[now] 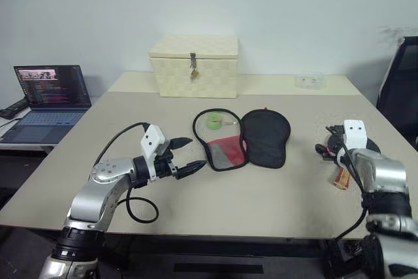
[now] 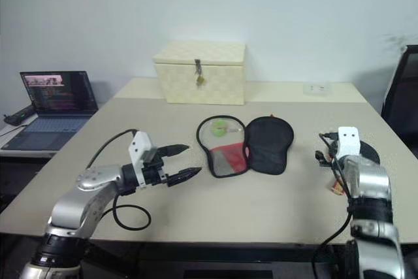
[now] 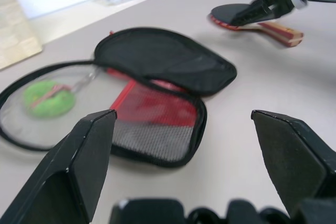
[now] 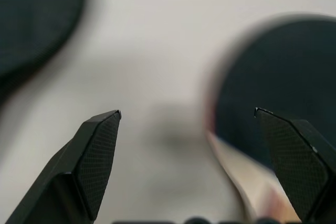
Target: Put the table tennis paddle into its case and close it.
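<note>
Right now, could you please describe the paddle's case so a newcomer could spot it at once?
On the beige table, in front of the cream woven box, the case lies unzipped and spread flat. It alone is black fabric with a red panel and a green ball tag.

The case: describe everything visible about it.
The case is a soft, paddle-shaped black fabric pouch, unzipped and lying spread open flat on the table in front of the cream box. One half shows a see-through mesh pocket with a red panel and a green ball tag; the other is plain black. Nothing is inside or touching it.
</note>
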Available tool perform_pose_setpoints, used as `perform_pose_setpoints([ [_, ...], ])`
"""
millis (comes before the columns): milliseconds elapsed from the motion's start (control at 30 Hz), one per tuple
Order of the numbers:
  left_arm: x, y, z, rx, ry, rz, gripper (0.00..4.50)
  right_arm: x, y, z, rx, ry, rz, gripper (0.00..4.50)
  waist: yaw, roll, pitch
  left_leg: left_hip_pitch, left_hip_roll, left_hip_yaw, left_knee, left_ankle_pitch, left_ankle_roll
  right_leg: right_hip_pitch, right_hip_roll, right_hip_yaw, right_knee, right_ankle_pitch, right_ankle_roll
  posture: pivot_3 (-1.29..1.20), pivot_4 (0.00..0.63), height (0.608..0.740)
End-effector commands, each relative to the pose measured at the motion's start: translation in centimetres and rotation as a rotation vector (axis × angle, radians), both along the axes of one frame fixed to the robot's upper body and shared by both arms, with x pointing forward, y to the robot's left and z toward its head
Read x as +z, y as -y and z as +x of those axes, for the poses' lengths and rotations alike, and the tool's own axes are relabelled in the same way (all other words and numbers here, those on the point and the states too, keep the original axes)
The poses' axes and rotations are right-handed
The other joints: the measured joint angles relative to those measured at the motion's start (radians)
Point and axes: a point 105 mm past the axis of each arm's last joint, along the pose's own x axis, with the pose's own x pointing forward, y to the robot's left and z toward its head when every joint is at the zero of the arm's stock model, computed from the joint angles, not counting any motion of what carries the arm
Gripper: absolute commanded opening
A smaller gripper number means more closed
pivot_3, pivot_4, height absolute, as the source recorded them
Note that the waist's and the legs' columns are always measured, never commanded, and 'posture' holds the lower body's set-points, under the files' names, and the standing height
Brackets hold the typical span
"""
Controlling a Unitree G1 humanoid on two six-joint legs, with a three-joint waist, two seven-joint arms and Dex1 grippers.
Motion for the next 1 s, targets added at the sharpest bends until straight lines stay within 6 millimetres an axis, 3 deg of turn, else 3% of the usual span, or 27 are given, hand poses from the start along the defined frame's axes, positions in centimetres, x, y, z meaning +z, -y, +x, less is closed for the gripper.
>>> perform_pose_setpoints([
  [33, 1.5, 0.3, 0.2, -0.032, 0.062, 0.011, 4.50, 2.0, -0.2, -2.2, -0.100, 0.078, -0.029, 4.47, -0.005, 0.001, 0.000, 0.001, 0.000, 0.000, 0.000, 0.000, 0.000, 0.000, 0.000, 0.000, 0.000, 0.000, 0.000, 0.00, 0.150, 0.740],
  [267, 1.6, 0.6, 0.5, -0.056, 0.070, 0.021, 4.50, -0.6, 0.5, -3.4, -0.195, 0.013, 0.015, 4.47, -0.003, 0.001, -0.001, 0.002, 0.000, 0.003, 0.000, 0.000, 0.000, 0.000, 0.001, 0.000, 0.001, 0.000, 0.000, 0.00, 0.150, 0.740],
  [733, 1.4, -0.3, 0.3, -0.023, 0.074, 0.033, 4.50, -2.5, 1.8, -0.9, -0.186, -0.048, 0.069, 4.47, -0.005, 0.001, -0.001, 0.002, 0.000, 0.004, 0.000, 0.000, 0.000, 0.000, 0.002, 0.000, 0.000, 0.000, 0.001, 0.00, 0.150, 0.740],
  [833, 1.3, -0.4, 0.2, -0.016, 0.074, 0.035, 4.50, -2.6, 1.0, -0.4, -0.094, -0.054, 0.073, 3.88, -0.005, 0.001, -0.001, 0.002, 0.000, 0.004, 0.001, 0.000, 0.000, 0.001, 0.002, 0.000, 0.000, 0.001, 0.002, 0.00, 0.150, 0.740],
  [1000, 1.2, -0.5, 0.1, -0.013, 0.073, 0.037, 4.50, -2.4, -1.7, -0.1, 0.107, -0.056, 0.053, 2.26, -0.008, 0.001, -0.001, 0.002, 0.000, 0.005, 0.002, 0.000, 0.001, 0.001, 0.002, 0.001, 0.000, 0.001, 0.002, 0.00, 0.150, 0.740],
])
